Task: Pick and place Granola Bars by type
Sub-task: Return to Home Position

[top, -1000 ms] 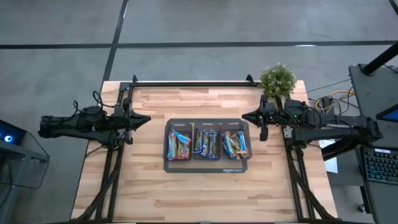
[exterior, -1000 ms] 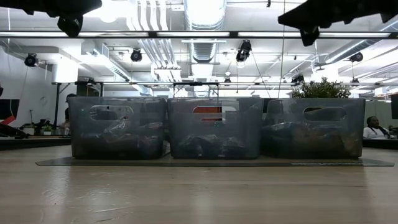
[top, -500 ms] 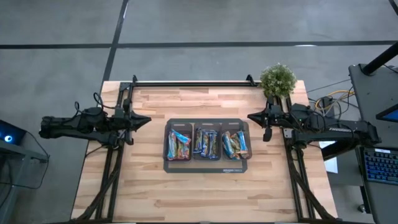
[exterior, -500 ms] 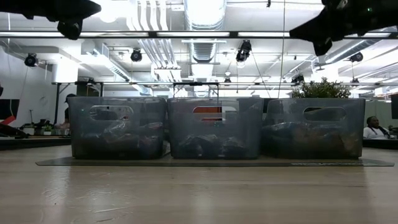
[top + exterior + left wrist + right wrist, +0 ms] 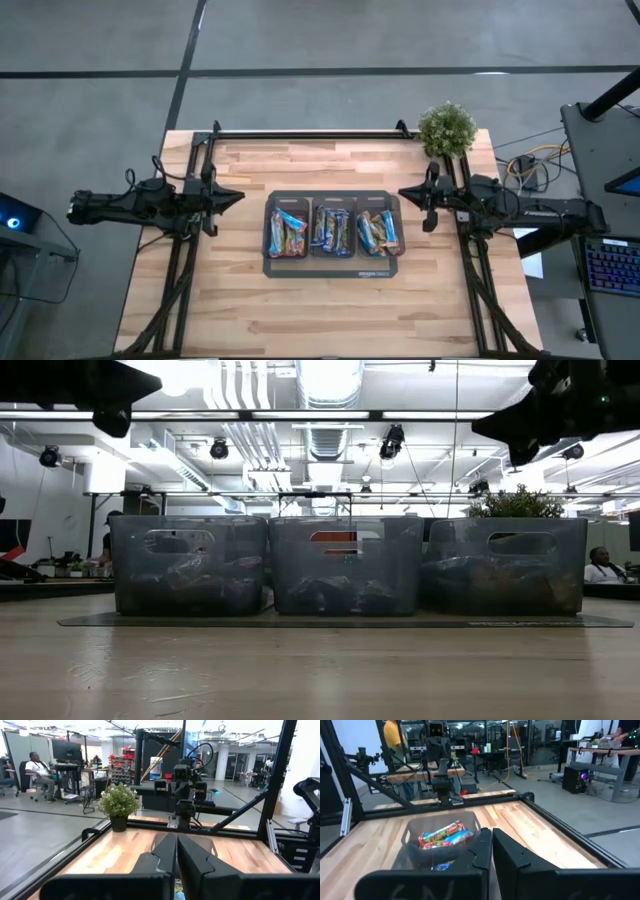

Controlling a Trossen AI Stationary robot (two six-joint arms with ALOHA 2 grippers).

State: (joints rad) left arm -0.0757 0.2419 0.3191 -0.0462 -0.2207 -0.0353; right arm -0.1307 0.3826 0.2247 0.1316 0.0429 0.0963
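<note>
Granola bars in shiny blue and orange-brown wrappers lie in three grey bins, the left (image 5: pixel 288 233), the middle (image 5: pixel 331 230) and the right (image 5: pixel 378 231). The bins stand side by side on a dark tray (image 5: pixel 333 268) at mid table. My left gripper (image 5: pixel 238 196) hovers level over the table's left side, shut and empty, pointing at the bins. My right gripper (image 5: pixel 402 190) hovers level over the right side, also shut and empty. In the right wrist view the shut fingers (image 5: pixel 491 850) point over the nearest bin (image 5: pixel 445 836).
A small potted plant (image 5: pixel 446 128) stands at the table's far right corner, close behind my right arm. A black frame rail (image 5: pixel 300 133) runs along the far edge. Bare wood lies in front of the tray (image 5: pixel 330 315). A person (image 5: pixel 37 767) sits in the room beyond.
Both arms have sunk toward the table, still level and shut. My right gripper has also drawn back a little toward the table's right edge. The bins and bars have not moved.
</note>
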